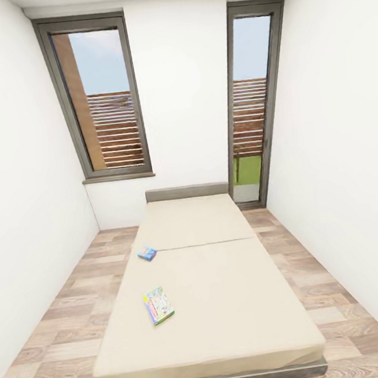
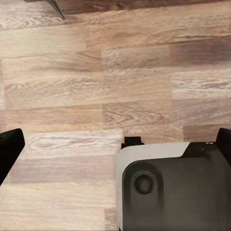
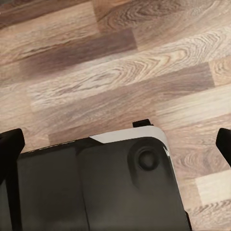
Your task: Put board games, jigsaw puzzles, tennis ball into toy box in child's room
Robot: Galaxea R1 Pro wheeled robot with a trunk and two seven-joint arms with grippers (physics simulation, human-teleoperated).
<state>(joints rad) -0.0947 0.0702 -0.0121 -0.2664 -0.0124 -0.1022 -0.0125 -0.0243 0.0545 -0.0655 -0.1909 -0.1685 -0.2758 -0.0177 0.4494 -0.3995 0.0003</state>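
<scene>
While both board games lie abed, pincers overhang floor.

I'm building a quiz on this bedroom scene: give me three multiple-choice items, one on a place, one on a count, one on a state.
1. Where does the pale green board game lie?
A. on the bed, nearer its foot
B. on the floor
C. on the windowsill

2. How many game boxes are on the bed?
A. one
B. two
C. four

3. What is the left tool holding?
A. a ball
B. a box
C. nothing

Answers: 1 A, it lies on the mattress, nearer the foot than the small blue board game. 2 B, those two. 3 C, only wood floor and part of my own base show between its fingers.
</scene>
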